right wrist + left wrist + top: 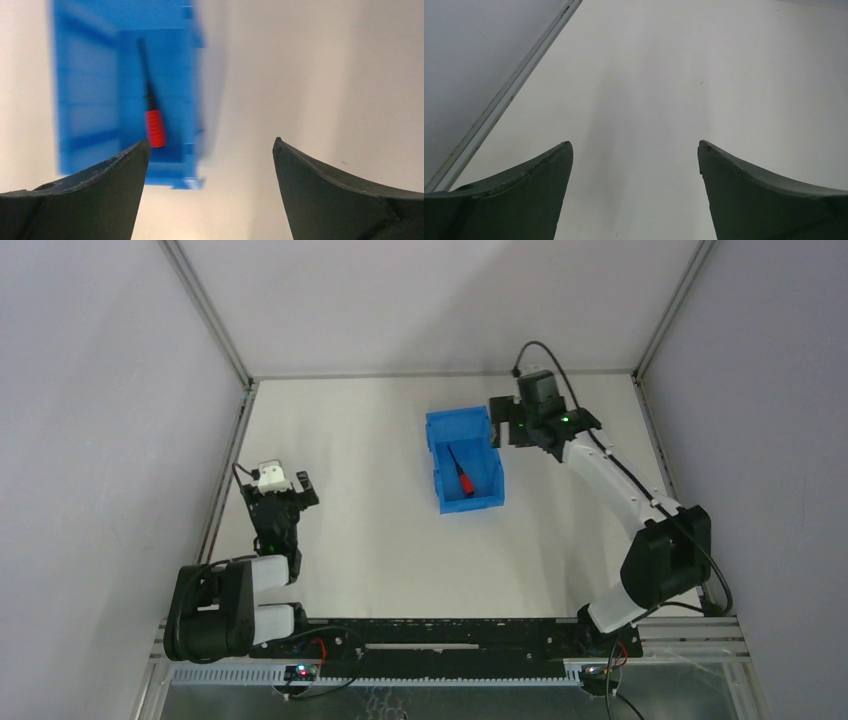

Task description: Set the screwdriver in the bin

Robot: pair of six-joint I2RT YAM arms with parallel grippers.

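Note:
The blue bin (445, 425) stands on the white table at centre back. The screwdriver (462, 475), with a red handle and a thin black shaft, lies on the floor inside the bin. In the right wrist view the bin (87, 95) is blurred at the upper left, with the screwdriver (154, 127) in it. My right gripper (499, 422) is open and empty, raised beside the bin's far right corner; its jaws (210, 150) stand wide apart over bare table. My left gripper (285, 485) is open and empty at the left side, over bare table (634, 150).
Grey enclosure walls with aluminium frame rails stand around the table; a rail (504, 97) runs along the left edge close to my left gripper. The arm bases and a black cable rail (440, 635) lie at the near edge.

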